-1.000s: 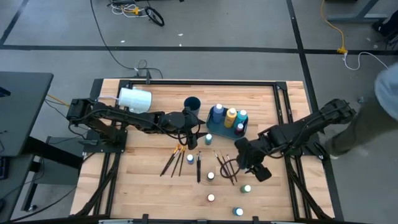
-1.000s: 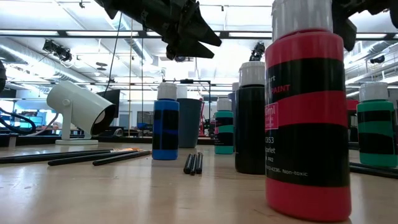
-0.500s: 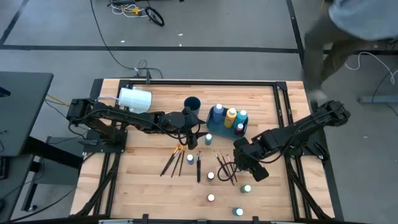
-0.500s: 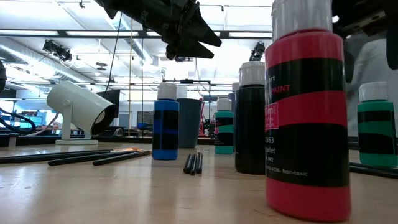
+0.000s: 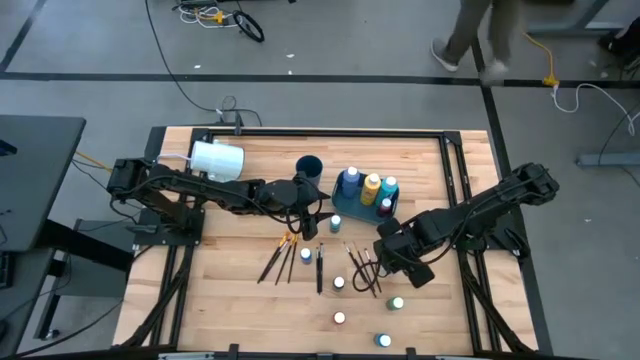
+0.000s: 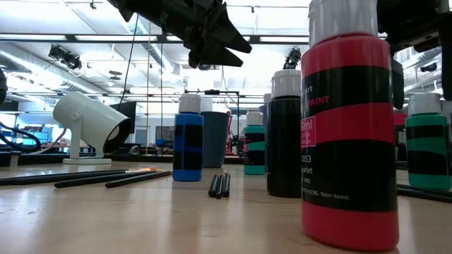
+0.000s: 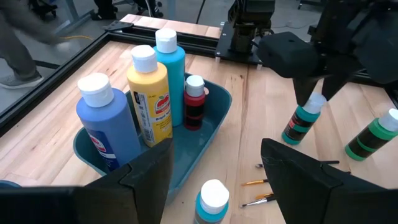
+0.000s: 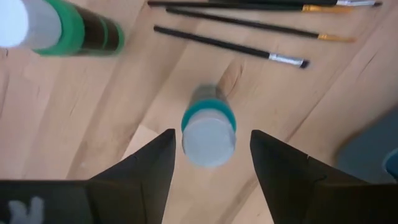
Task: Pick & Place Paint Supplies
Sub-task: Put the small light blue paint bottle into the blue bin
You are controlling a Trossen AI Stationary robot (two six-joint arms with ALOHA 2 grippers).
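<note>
Readable text sat mostly on the red paint bottle (image 6: 346, 134) closest to the low-view camera: "PAINT" in red on the black band, partly cut off at the bottle's left edge; a pink patch carried "ml" and "oz" with leading characters hidden; lower down, "353" with the first digit cut off, "arlet" (start of word hidden), and small print ending "Non-toxic". The yellow bottle (image 7: 149, 93) in the teal tray (image 7: 211, 127) had a white label with a red apple-like logo and small lines of print, too small to read.
</note>
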